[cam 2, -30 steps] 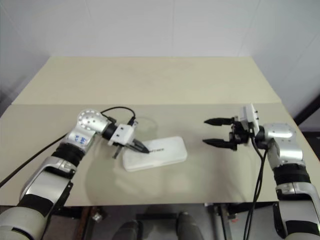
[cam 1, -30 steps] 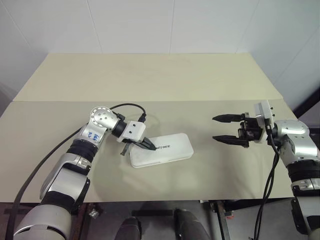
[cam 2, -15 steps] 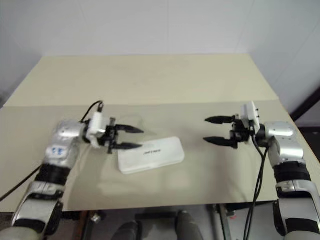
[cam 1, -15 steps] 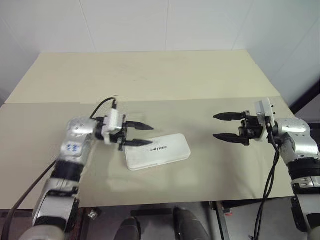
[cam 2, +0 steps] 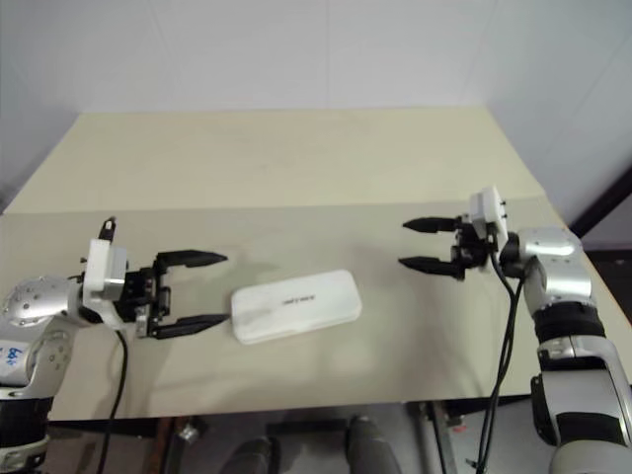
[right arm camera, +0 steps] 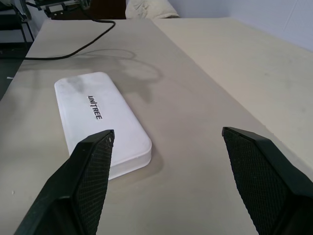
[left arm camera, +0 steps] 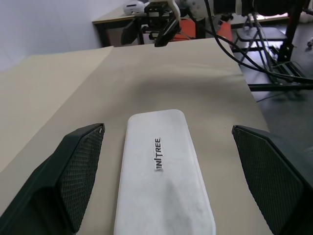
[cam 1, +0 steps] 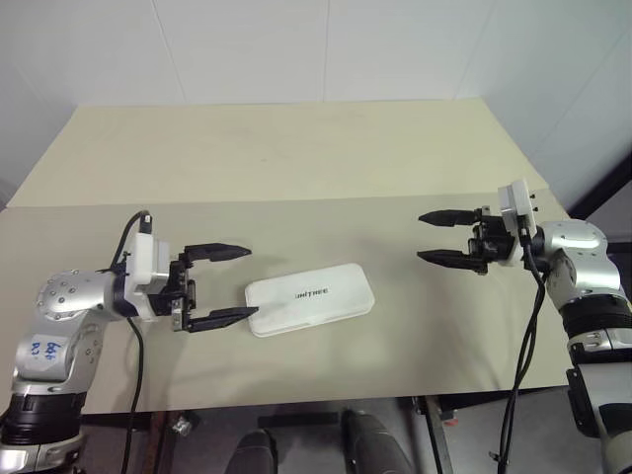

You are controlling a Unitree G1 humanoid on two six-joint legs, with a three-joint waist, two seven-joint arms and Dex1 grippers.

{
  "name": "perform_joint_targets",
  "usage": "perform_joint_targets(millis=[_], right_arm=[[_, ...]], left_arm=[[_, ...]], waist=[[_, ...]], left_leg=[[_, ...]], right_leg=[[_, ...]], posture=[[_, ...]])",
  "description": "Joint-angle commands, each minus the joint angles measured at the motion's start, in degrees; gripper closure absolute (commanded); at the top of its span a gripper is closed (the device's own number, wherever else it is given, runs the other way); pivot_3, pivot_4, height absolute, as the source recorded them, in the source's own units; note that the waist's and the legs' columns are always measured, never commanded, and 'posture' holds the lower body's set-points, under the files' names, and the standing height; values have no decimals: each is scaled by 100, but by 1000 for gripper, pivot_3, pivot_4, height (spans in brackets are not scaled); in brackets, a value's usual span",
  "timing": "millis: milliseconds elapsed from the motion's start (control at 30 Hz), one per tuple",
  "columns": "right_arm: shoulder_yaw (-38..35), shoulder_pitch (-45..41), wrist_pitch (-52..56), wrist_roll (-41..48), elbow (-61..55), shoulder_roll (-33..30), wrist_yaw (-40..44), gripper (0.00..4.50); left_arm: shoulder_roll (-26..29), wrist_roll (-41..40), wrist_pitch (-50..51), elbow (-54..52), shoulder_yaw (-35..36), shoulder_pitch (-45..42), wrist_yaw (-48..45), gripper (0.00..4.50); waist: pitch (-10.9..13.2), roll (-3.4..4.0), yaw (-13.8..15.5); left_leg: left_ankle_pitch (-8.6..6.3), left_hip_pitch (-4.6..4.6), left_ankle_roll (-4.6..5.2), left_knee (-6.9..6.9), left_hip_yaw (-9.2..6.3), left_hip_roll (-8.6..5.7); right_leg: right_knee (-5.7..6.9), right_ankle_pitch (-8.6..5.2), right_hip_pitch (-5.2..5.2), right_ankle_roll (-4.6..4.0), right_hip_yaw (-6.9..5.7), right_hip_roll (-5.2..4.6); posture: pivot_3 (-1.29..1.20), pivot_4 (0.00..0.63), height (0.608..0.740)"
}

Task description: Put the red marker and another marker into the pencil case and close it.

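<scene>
The white pencil case lies closed and flat on the tan table, its dark logo facing up; it also appears in the left wrist view and the right wrist view. My left gripper hovers just left of the case, open wide, pointing at its end and not touching it. My right gripper hangs open well to the right of the case, with nothing between its fingers. The red marker and the other marker are out of view.
The tan table stretches far behind the case, with a seam across its middle. Its front edge runs close below both arms. A black cable trails on the table by my left arm. Frames and cables stand beyond the right side.
My left gripper has come off the case lid, opened from shut to wide and drawn back to the left. The case stays closed. The right gripper has hardly moved.
</scene>
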Motion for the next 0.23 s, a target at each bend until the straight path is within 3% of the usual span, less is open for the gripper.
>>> perform_joint_targets(millis=[33, 233], right_arm=[[-69, -134, -87, 50, -29, -52, 402, 0], [-137, 23, 70, 123, -252, 48, 402, 0]], left_arm=[[199, -99, 20, -111, 293, 101, 6, 52], [219, -24, 99, -197, 250, 135, 255, 52]], waist=[[0, 0, 4], [0, 0, 10]], left_leg=[[0, 0, 0, 0, 0, 0], [0, -1, 0, 0, 2, 0]], right_leg=[[0, -1, 0, -2, -1, 0], [-4, -5, 1, -9, 0, -1]], posture=[[0, 150, 740], [0, 150, 740]])
